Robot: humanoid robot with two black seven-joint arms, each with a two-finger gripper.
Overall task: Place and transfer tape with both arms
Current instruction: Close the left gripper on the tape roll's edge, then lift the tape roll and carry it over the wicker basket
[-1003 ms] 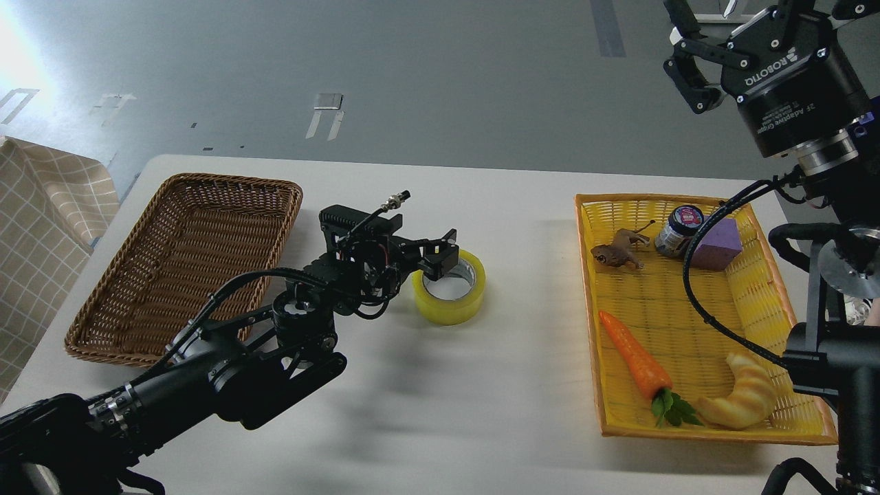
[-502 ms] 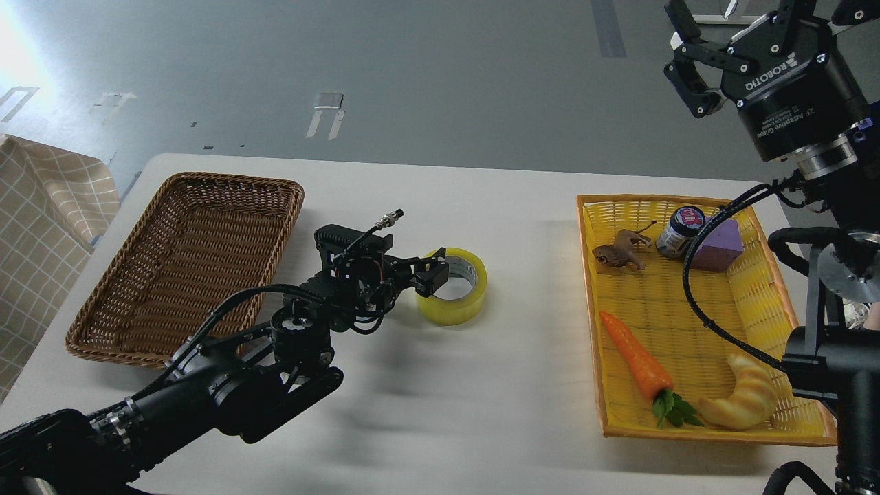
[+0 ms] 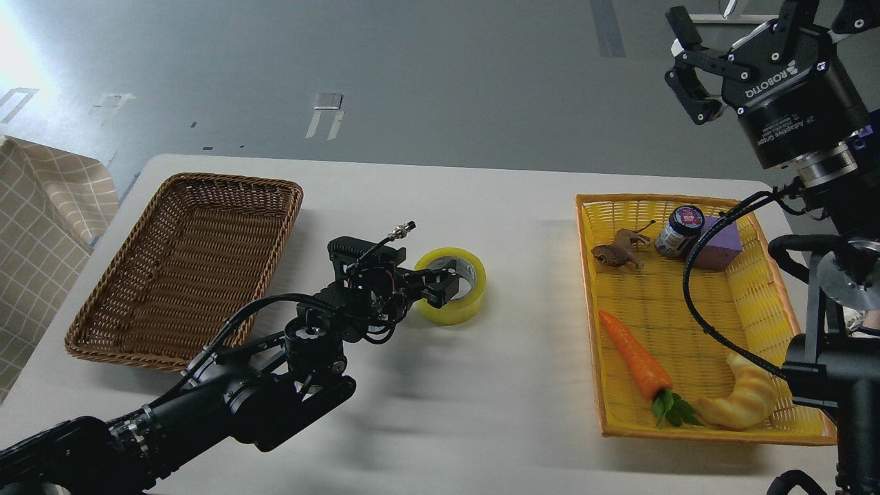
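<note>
Left tool (image 3: 440,285) at translucent yellow-green tape (image 3: 459,306); ring-shaped, grey-white core

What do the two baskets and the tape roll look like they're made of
Brown basket: woven wicker or rattan, matte, strands visible. Yellow basket: likely moulded plastic mesh, glossy, orange rim. Tape: translucent yellow-green plastic film, shiny, wound on a grey-white core, possibly card.

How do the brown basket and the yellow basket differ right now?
The brown basket is dark woven wicker and holds nothing; the yellow basket is bright, orange-rimmed, and holds a carrot, croissant and other items. Brown sits at table left, yellow at right. Both are rectangular, shallow and open-topped.
</note>
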